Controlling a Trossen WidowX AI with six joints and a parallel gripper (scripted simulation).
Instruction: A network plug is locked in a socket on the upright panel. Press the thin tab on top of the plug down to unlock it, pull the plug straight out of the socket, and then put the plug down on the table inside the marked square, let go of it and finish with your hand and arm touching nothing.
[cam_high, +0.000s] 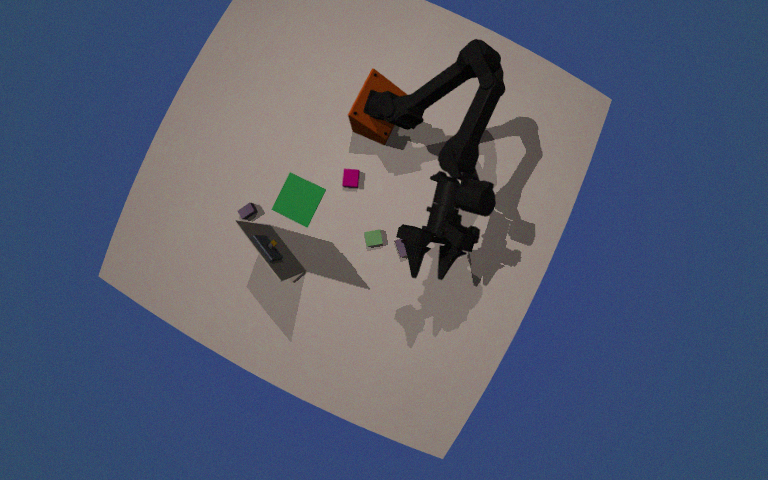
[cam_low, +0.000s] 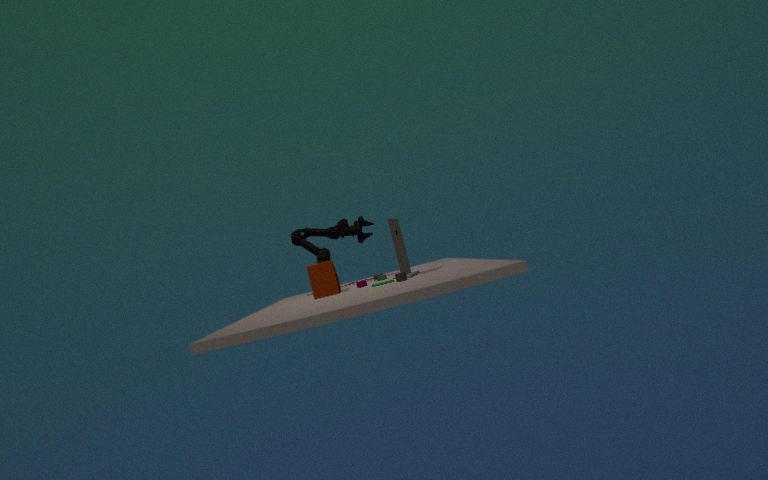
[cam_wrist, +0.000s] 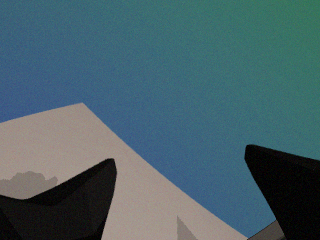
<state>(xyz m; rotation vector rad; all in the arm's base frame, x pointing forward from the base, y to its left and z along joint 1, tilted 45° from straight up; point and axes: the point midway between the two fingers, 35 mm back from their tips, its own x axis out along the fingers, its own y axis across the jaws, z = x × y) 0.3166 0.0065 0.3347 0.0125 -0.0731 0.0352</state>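
Note:
The upright grey panel (cam_high: 291, 268) (cam_low: 401, 251) stands on the table, and a corner of it shows at the bottom right of the wrist view. A dark socket block (cam_high: 260, 243) is on its face. A small orange-yellow piece (cam_high: 273, 243), seemingly part of the plug, sticks out there; the plug's body and tab are too small to make out. The green marked square (cam_high: 299, 199) (cam_low: 382, 283) lies flat on the table beside the panel, with nothing on it. My gripper (cam_high: 427, 276) (cam_low: 372, 229) (cam_wrist: 182, 160) is open and empty, high above the table and well away from the plug.
A magenta block (cam_high: 351, 177) (cam_low: 361, 284) lies near the orange base (cam_high: 368, 129) (cam_low: 323, 280). A light green block (cam_high: 373, 237) lies between panel and gripper. One purple-grey block (cam_high: 246, 210) (cam_low: 400, 277) is by the panel's end, another (cam_high: 400, 247) partly behind the gripper.

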